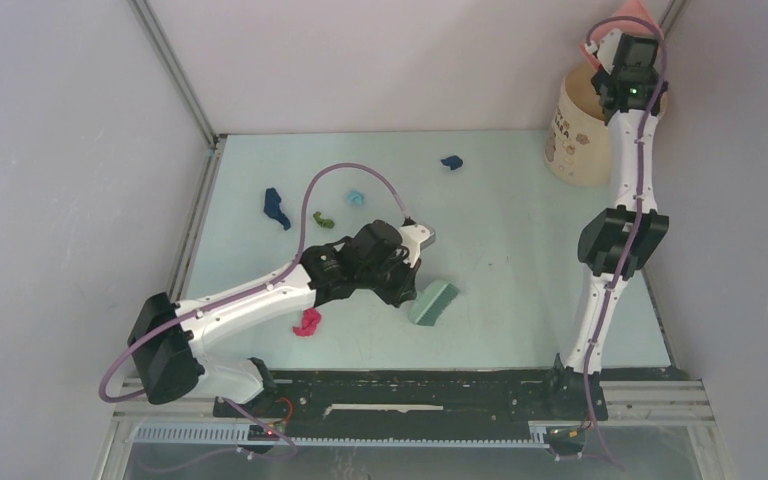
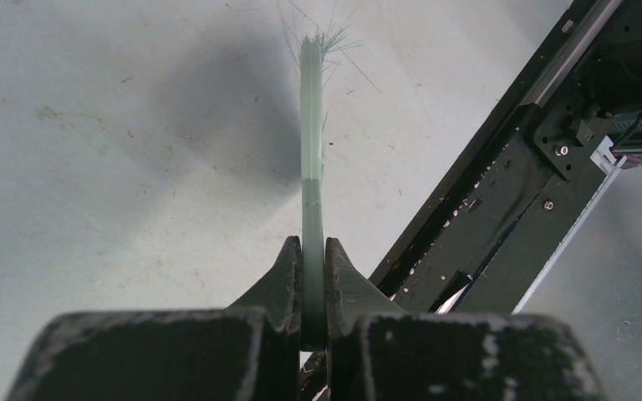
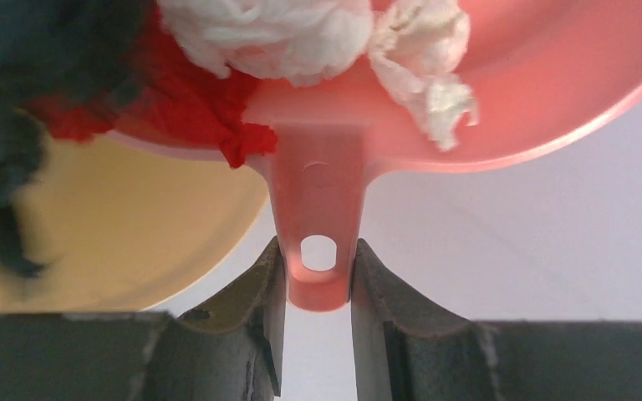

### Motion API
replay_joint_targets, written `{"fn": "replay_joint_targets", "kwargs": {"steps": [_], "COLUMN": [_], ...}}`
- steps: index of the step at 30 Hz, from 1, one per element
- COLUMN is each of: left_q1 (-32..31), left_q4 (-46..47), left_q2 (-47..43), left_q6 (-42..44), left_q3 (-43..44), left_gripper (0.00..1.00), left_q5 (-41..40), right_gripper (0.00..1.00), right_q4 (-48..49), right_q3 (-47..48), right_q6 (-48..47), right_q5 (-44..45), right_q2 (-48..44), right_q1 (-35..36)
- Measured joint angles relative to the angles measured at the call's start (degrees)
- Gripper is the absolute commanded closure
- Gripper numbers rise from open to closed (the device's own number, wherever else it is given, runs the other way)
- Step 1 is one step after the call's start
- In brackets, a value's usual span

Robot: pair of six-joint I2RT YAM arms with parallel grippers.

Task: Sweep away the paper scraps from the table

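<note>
I have the left gripper (image 2: 313, 276) clamped on the brush (image 2: 311, 150), right gripper (image 3: 318, 280) on the dustpan handle (image 3: 318, 188). Crumpled white, red scraps (image 3: 276, 33) in it; blue, green, magenta ones on table (image 1: 520, 230).

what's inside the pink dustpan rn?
White scraps and a red scrap lie in the dustpan; a dark blurred scrap sits at its left edge. Anything beneath them is covered.

Print on the bucket (image 1: 566, 137) seems illegible.
</note>
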Motion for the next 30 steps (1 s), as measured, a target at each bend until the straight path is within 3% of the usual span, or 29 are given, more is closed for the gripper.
{"fn": "replay_joint_targets", "kwargs": {"steps": [8,14,30], "left_q1": [-0.35,-0.61,-1.01], "left_q4": [-0.2,-0.33,-0.57], "left_q2": [0.0,0.0,0.33], "left_q6": [0.85,0.92,1.46], "left_q3": [0.0,0.0,0.09], "left_gripper": [0.93,0.93,0.92], "left_q5": [0.0,0.0,-0.13], "right_gripper": [1.0,1.0,1.0], "right_q4": [23.04,38.01,41.13], "right_q3": [-5.01,-14.62,-23.06], "right_q6": [-31.39,-47.95,-53.62], "right_q5": [8.09,12.72,14.58], "right_q2": [0.15,-0.72,-3.85], "right_q1": [1.7,-0.92,-3.56]}}
